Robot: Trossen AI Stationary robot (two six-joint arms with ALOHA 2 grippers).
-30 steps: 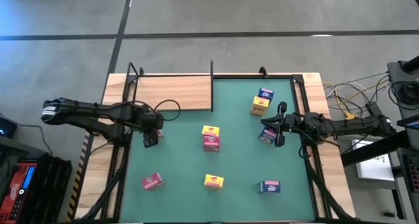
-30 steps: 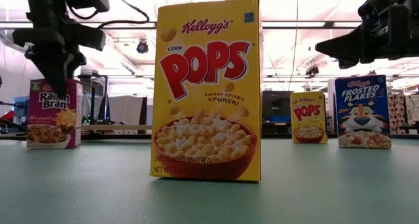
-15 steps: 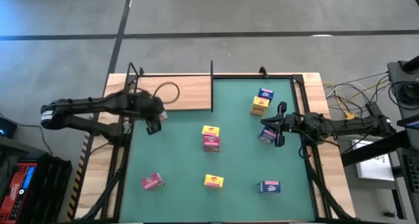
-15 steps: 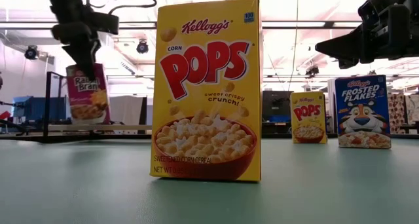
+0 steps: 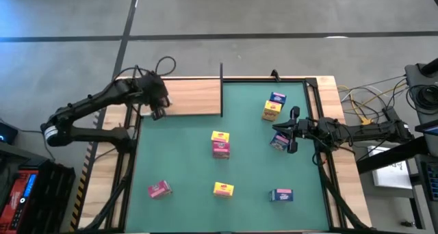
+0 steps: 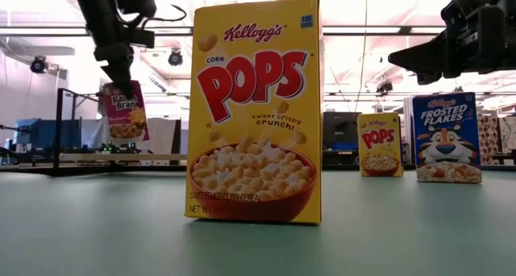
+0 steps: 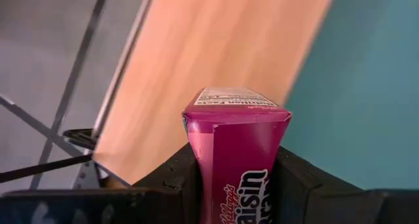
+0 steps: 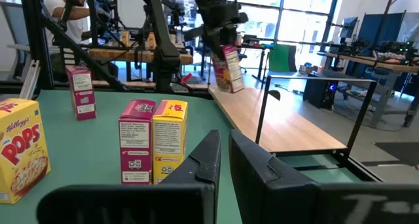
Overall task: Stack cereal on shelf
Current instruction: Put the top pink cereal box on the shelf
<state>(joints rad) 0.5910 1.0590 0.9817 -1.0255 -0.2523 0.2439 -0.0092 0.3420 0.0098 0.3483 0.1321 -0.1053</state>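
My left gripper (image 5: 159, 111) is shut on a pink Raisin Bran cereal box (image 6: 125, 113) and hangs over the near left part of the shelf (image 5: 191, 97), a light-wood board with black posts. The same pink box (image 8: 228, 68) also shows far off in the right wrist view. My right gripper (image 5: 277, 130) waits shut at the right, above the green mat (image 5: 253, 165), with a small box (image 5: 279, 142) below it. Other cereal boxes stand on the mat: a pink and yellow pair (image 5: 220, 144), a pink one (image 5: 159, 189), a yellow one (image 5: 223, 189), a blue one (image 5: 281, 195). My left gripper pinches the pink box between its two fingers (image 7: 173, 178), on two opposite faces near its upper end (image 7: 204, 155). The fingers slant down from above. The box hangs below them, tilted, its lower end (image 7: 232, 101) clear of the shelf board.
A blue and yellow pair of boxes (image 5: 274, 105) stands at the mat's far right. A tall black post (image 5: 221, 89) marks the shelf's right end, and more posts line its left edge (image 5: 139, 83). Bare board lies under the held box.
My left gripper has swung toward the table's far edge and risen, carrying the pink box from above the mat's left side to over the shelf board. The box has stayed in the fingers, lifted higher and tilted.
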